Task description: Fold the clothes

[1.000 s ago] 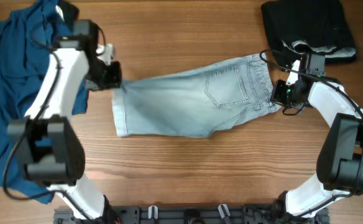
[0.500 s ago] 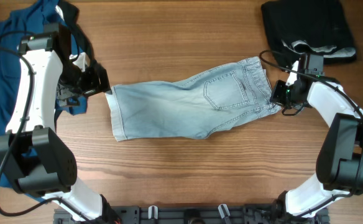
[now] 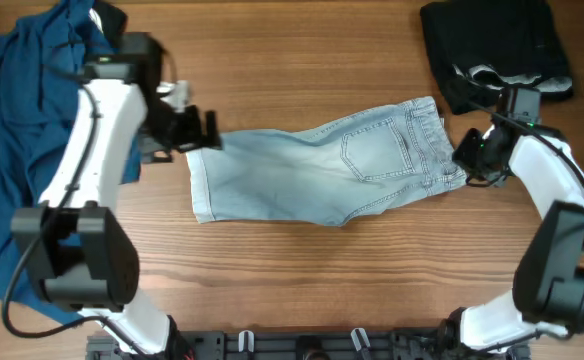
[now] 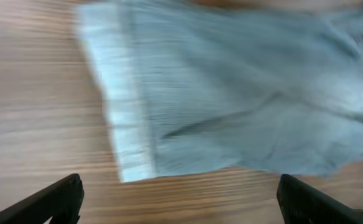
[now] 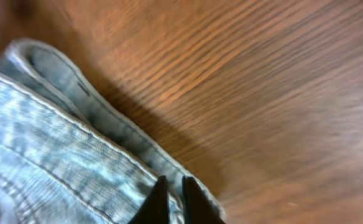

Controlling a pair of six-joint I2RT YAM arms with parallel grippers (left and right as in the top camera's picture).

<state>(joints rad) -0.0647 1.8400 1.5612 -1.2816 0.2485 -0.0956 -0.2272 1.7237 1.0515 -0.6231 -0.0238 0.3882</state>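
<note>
Light-blue denim shorts point(image 3: 312, 175) lie flat across the middle of the wooden table, hem to the left and waistband to the right. My left gripper point(image 3: 200, 130) hovers just off the upper left hem corner, jaws wide apart and empty. In the left wrist view the hem point(image 4: 128, 124) lies ahead of the open left gripper point(image 4: 178, 193), blurred by motion. My right gripper point(image 3: 469, 158) sits at the waistband end. In the right wrist view the right gripper point(image 5: 171, 186) has its fingertips pinched almost together on the edge of the waistband point(image 5: 107, 134).
A crumpled dark-blue garment point(image 3: 22, 100) covers the far left of the table, under and behind the left arm. A folded black garment point(image 3: 497, 45) lies at the back right corner. Bare wood point(image 3: 302, 280) stretches in front of the shorts.
The left gripper went from shut on the hem to wide open and let go. The shorts slid a little to the right along with the right gripper.
</note>
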